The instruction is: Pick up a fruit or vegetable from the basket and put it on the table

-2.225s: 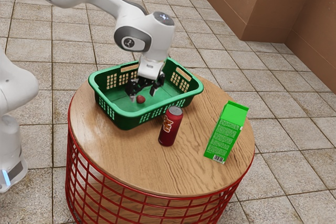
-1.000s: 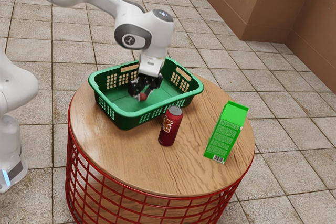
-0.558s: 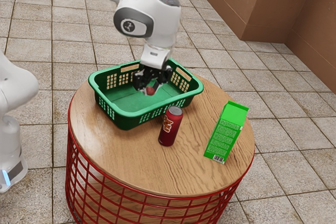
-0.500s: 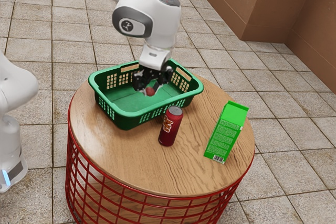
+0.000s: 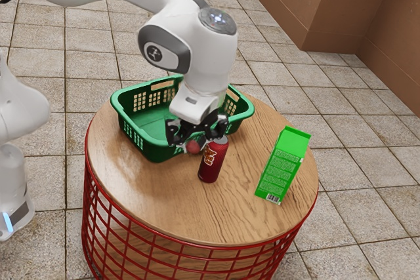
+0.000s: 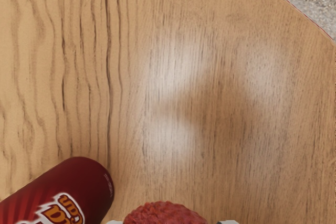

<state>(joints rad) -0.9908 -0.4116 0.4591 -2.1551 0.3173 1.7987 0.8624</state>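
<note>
Presently, I find the gripper (image 5: 193, 142) clamped on a small red fruit (image 5: 192, 147), its fingertips (image 6: 228, 222) bearing on it from two sides. The fruit is held up off the tabletop; in the exterior view it overlaps the near side of the green basket (image 5: 118, 106), close to the can. Bare wood lies ahead of it in the wrist view, where its skin reads as rough and bumpy. Exact height above the table (image 5: 147, 191) I cannot tell.

Item: one dark red drink can (image 5: 210, 167), upright on the table, just beside the fruit as the exterior view shows it; a strip of wood shows between the two in the wrist view. Item: one green carton (image 5: 282, 165), on the table toward the exterior view's right, apart from the can. The basket sits on the table toward the exterior view's left, handle slots in its wall. I note a red wire frame (image 5: 177, 252) beneath the round wooden top.
</note>
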